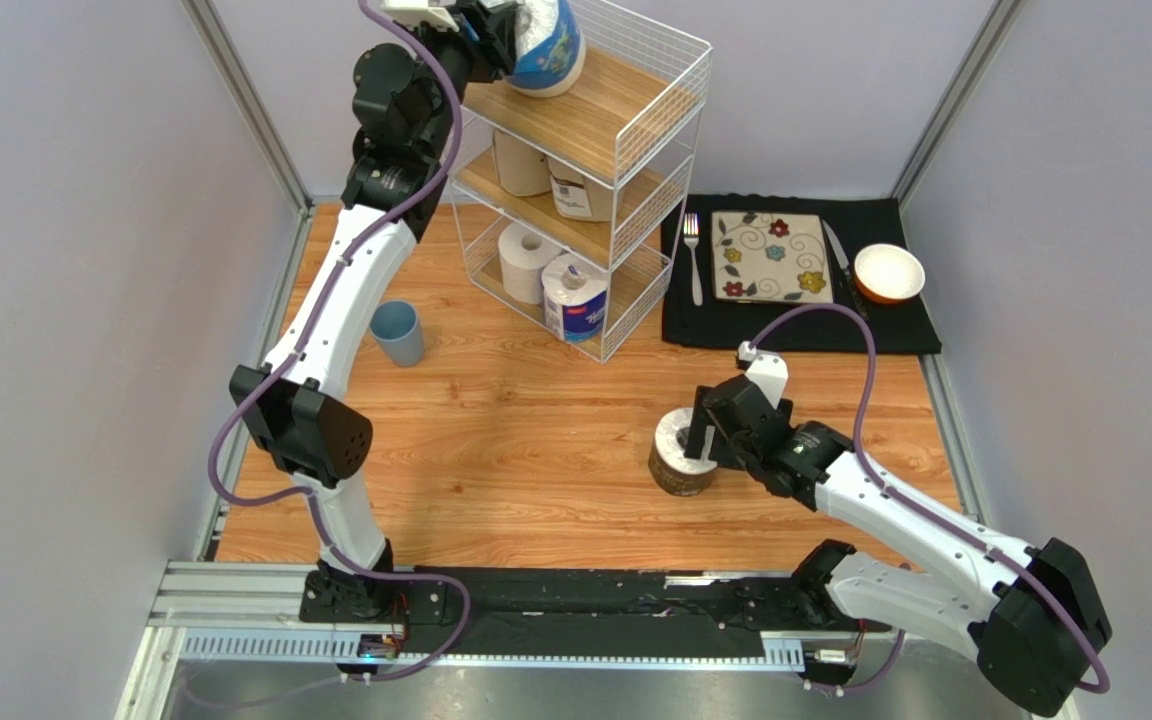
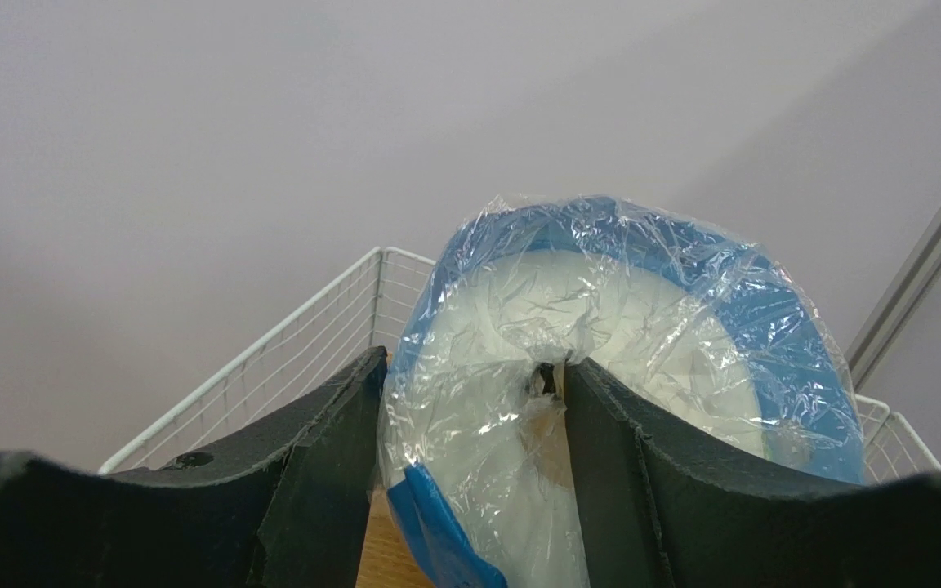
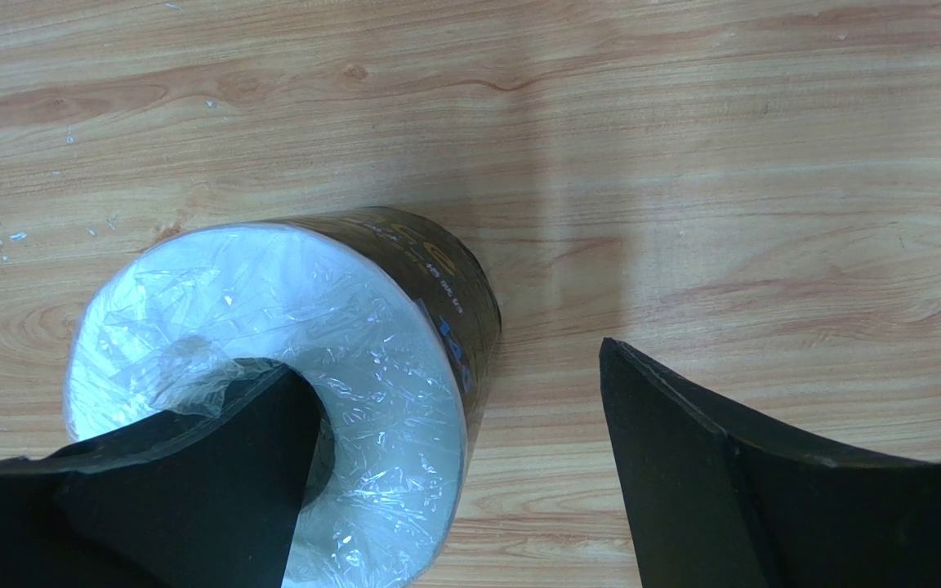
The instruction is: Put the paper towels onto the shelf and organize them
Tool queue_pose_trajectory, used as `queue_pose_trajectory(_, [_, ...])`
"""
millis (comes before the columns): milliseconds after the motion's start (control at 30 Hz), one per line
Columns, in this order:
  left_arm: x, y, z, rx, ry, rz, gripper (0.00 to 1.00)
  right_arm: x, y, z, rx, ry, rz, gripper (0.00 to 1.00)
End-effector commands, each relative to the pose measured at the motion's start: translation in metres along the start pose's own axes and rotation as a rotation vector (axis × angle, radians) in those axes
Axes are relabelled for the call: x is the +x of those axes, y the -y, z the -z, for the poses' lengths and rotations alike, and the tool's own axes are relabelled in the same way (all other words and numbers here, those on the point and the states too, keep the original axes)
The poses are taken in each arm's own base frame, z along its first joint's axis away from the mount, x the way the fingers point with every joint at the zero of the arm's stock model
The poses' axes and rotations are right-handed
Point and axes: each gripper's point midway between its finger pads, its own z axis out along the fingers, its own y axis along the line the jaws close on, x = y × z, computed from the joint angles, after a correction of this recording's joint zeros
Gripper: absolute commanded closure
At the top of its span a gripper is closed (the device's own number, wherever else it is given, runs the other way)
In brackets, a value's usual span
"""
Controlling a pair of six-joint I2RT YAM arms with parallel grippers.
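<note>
Wood tabletop, grey walls all round. The blue roll is up over the shelf's top board, with the left arm stretched way up. The left hand pinches its wall, one finger in the core. The dark roll stands on the tabletop. The right hand is spread wide, one finger at the core, the other clear of it. Other rolls fill the lower tiers, and a cup sits nearby.

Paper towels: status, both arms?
Left gripper pinching blue-wrapped roll at shelf top tier. Right gripper open, straddling dark-wrapped roll wall, on table. Nothing blocking.
</note>
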Motion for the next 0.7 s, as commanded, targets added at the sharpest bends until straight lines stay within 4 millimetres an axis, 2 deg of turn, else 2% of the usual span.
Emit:
queue_pose_trajectory(0, [-0.029,0.01,-0.006,0.045,0.102,0.071,0.37,0.017,0.014,-0.005,0.048,-0.055,0.06,0.15])
queue_pose_trajectory(133, [-0.043,0.013,-0.008,0.062,0.168,0.102,0.37,0.02,0.013,-0.006,0.046,-0.067,0.055,0.16])
queue_pose_trajectory(267, [-0.074,0.018,-0.003,0.084,0.264,0.12,0.37,0.023,0.011,-0.007,0.034,-0.076,0.048,0.16])
queue_pose_trajectory(400, [-0.1,0.019,0.006,0.087,0.326,0.133,0.37,0.027,0.011,-0.009,0.029,-0.089,0.044,0.16])
queue_pose_trajectory(467, [-0.105,0.019,0.009,0.089,0.333,0.137,0.37,0.027,0.01,-0.009,0.027,-0.09,0.043,0.16])
queue_pose_trajectory(533, [-0.119,0.023,0.02,0.102,0.358,0.141,0.37,0.028,0.011,-0.009,0.027,-0.092,0.043,0.16])
queue_pose_trajectory(567, [-0.108,0.021,0.022,0.098,0.336,0.143,0.37,0.027,0.011,-0.009,0.028,-0.089,0.045,0.16])
queue_pose_trajectory(600, [-0.122,0.025,0.034,0.109,0.356,0.149,0.37,0.027,0.011,-0.008,0.026,-0.089,0.044,0.16])
queue_pose_trajectory(633, [-0.125,0.026,0.04,0.115,0.361,0.151,0.37,0.026,0.01,-0.008,0.023,-0.086,0.044,0.16])
queue_pose_trajectory(667, [-0.111,0.023,0.043,0.104,0.326,0.153,0.37,0.026,0.01,-0.008,0.024,-0.085,0.046,0.16])
